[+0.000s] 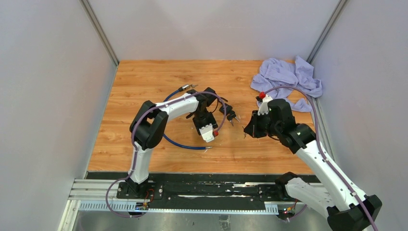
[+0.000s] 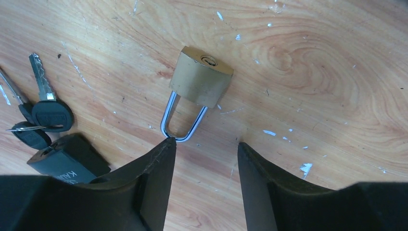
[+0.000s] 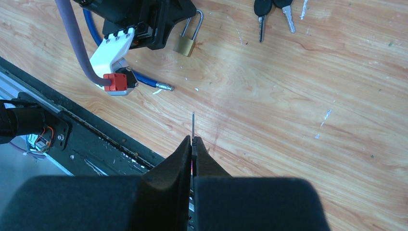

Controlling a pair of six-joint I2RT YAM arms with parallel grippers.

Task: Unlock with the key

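From above, two arms meet mid-table (image 1: 144, 82): the left gripper (image 1: 208, 130) points down inside a loop of blue cable (image 1: 178, 142), the right gripper (image 1: 247, 134) hangs just beside it, a key bunch (image 1: 231, 115) lies between them and a cloth (image 1: 288, 79) sits crumpled in the far right corner. The padlock cannot be made out here. The left wrist view finds the brass padlock (image 2: 201, 77) flat on the wood, keyhole end turned away and shackle (image 2: 180, 120) closed. The left fingers (image 2: 161, 166) are spread either side of the shackle's bend, one tip touching it and nothing gripped. In the right wrist view, the right fingers (image 3: 185, 159) are pressed together on a thin metal blade, apparently the key (image 3: 193, 126) seen edge-on, held above bare wood well apart from the lock. The step in hand looks like securing the padlock. The left gripper probably needs to take hold and raise the keyhole toward the right arm, which must then bring the blade across and line it up with the slot before any turn.
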